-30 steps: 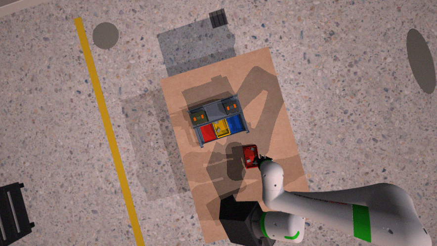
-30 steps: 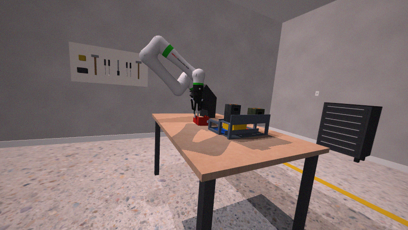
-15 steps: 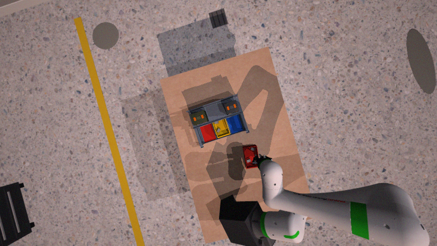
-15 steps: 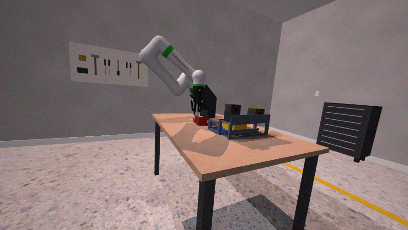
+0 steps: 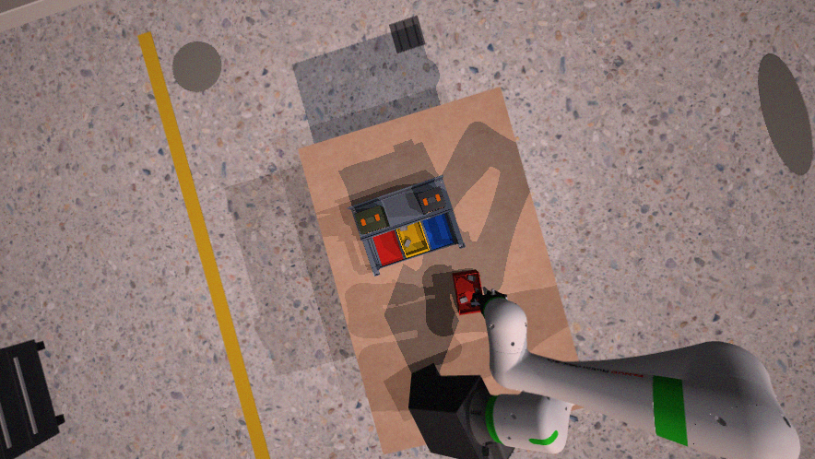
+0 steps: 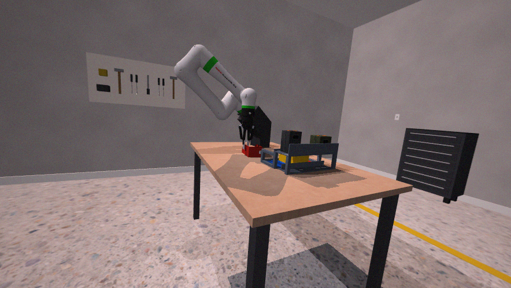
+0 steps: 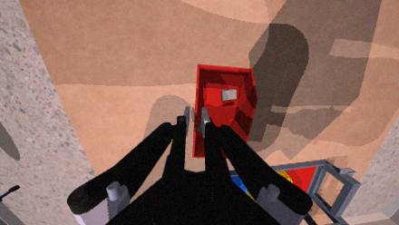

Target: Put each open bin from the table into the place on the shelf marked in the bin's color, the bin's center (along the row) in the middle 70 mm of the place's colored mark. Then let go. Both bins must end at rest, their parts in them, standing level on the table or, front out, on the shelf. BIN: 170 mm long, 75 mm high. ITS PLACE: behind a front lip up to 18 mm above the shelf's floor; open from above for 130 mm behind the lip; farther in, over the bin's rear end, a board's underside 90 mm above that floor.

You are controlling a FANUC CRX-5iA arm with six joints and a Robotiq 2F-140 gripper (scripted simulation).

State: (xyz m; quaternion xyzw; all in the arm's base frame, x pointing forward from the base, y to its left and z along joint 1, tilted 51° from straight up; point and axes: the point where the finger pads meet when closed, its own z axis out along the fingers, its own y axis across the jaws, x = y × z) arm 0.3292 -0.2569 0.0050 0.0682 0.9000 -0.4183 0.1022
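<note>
From my remote post, I see the red open-topped plastic bin (image 5: 466, 287) (image 6: 252, 151) (image 7: 218, 106) standing level on the tan wooden bench (image 5: 536, 256) (image 6: 303, 203) (image 7: 113, 54). It is near the front of the blue-grey metal shelf (image 5: 458, 230) (image 6: 313, 148) (image 7: 348, 198), but apart from it. In this bin there are small grey parts (image 5: 470, 277) (image 7: 228, 94).

My white jointed arm (image 5: 598, 382) (image 6: 193, 80) reaches down to it, with the black jaws (image 5: 478, 297) (image 6: 246, 146) over one long side wall. They are spread only narrowly: one finger is outside the wall, the other is inside the bin. The wrist view shows a gap at each side of the wall, so they do not pinch it.

The yellow open-topped bin (image 5: 416, 233) (image 6: 300, 158) (image 7: 285, 176) sits in the middle place of the shelf, with a grey part (image 5: 407, 241) inside. It is between the red marked place (image 5: 387, 246) (image 7: 303, 178), where no bin stands, and the blue marked place (image 5: 439, 230) (image 7: 238, 183).

On the upper board stand a dark grey box (image 5: 431, 199) (image 6: 291, 141) and an olive-green box (image 5: 372, 219) (image 6: 320, 139), well apart, both with orange pieces on top.

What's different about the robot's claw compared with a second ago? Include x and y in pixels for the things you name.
The gripper (image 5: 478, 297) (image 6: 246, 147) (image 7: 195, 112) has drawn its fingers closer together, astride one wall of the red bin (image 5: 467, 285) (image 6: 252, 151) (image 7: 213, 96). Gaps remain, so nothing is gripped or released. The red bin and the yellow bin (image 5: 418, 230) (image 6: 300, 159) (image 7: 286, 174) stayed put.
</note>
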